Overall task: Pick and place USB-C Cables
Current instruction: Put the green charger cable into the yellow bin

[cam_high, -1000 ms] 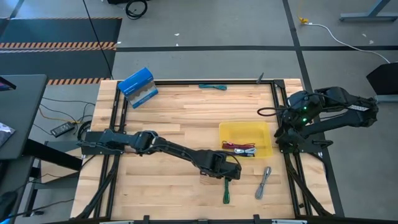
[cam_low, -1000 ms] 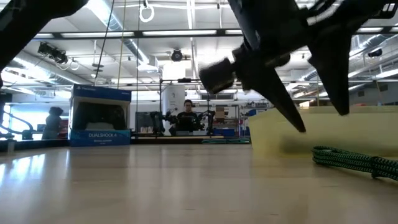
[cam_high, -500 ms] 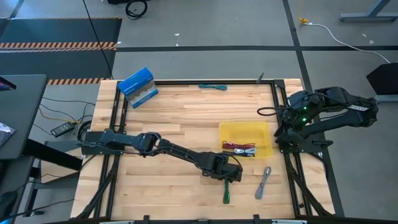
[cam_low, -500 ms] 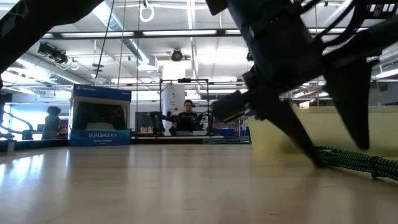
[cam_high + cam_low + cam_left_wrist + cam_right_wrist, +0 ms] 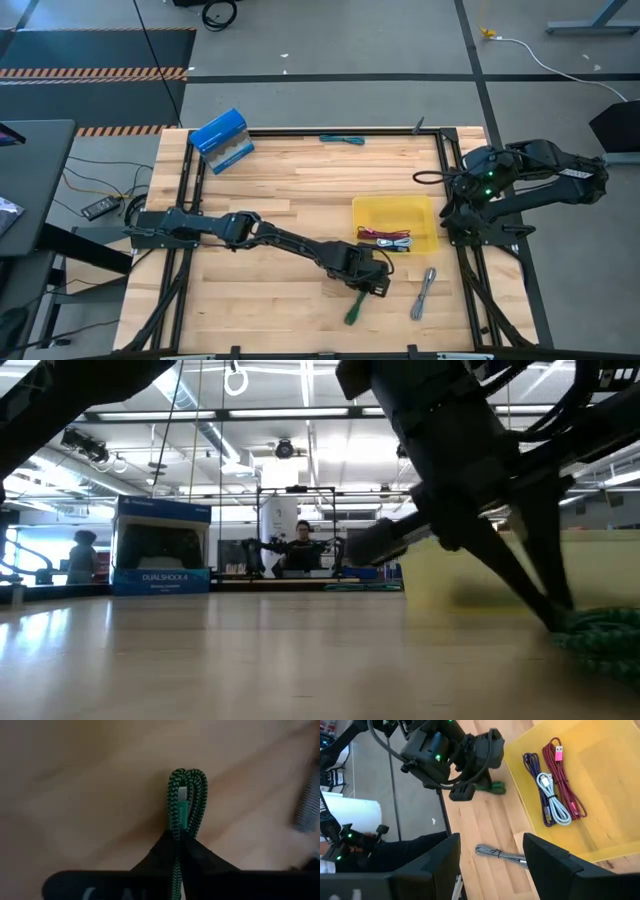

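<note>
The green USB-C cable (image 5: 355,308), a short braided bundle, lies slanted on the wood near the table's front edge, and my left gripper (image 5: 368,285) is shut on it. A grey cable (image 5: 424,293) lies to its right. Maroon, purple and light blue cables (image 5: 385,238) rest in the yellow tray (image 5: 395,212). A teal cable (image 5: 341,139) lies at the far edge. My right gripper (image 5: 491,847) waits open at the table's right side, high up by the tray's right edge, touching nothing. My left gripper pinches the green bundle (image 5: 177,836) between its two fingers, which close on its two long sides near its far end. The fingers (image 5: 545,600) slant down from above. The looped end (image 5: 187,776) sticks out past the fingertips, and the cable (image 5: 600,635) sits low on the table.
A blue box (image 5: 220,140) stands at the far left corner. A black frame (image 5: 190,170) runs along the table's left, far and right edges. Bare wood spreads left of the tray. In the low view a person sits far behind the table.
My left gripper has come down onto the green cable and shut on it. The cable, which lay straight toward the near edge, now lies slanted, its near end swung toward the table's left.
</note>
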Motion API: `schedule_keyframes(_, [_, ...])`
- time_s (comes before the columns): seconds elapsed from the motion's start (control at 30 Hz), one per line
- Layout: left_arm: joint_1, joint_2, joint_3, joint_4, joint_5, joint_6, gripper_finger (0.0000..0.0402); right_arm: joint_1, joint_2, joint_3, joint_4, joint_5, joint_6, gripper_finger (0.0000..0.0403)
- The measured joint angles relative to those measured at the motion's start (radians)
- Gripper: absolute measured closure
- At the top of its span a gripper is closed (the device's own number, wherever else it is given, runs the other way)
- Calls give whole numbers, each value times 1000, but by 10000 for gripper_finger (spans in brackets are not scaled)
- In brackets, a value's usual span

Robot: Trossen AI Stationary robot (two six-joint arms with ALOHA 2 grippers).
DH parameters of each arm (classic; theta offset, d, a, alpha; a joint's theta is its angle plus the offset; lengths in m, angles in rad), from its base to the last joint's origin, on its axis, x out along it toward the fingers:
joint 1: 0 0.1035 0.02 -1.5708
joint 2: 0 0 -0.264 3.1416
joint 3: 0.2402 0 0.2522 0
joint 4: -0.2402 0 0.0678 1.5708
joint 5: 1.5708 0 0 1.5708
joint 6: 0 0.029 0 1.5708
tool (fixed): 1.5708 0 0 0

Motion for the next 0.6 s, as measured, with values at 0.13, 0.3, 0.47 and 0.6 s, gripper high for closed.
schedule_keyframes(0.13, [4, -10, -2, 109, 63, 40, 386, 0, 0, 0, 0, 9, 0, 180])
schedule_keyframes(0.3, [5, -100, 0, 168, 30, 91, 389, 0, 0, 0, 0, 8, 0, 180])
schedule_keyframes(0.47, [27, -214, 0, 178, -103, 192, 389, 0, -1, 0, 5, -4, 0, 180])
schedule_keyframes(0.6, [64, -301, 1, 201, -231, 323, 389, 0, -6, 0, 43, -14, 0, 180])
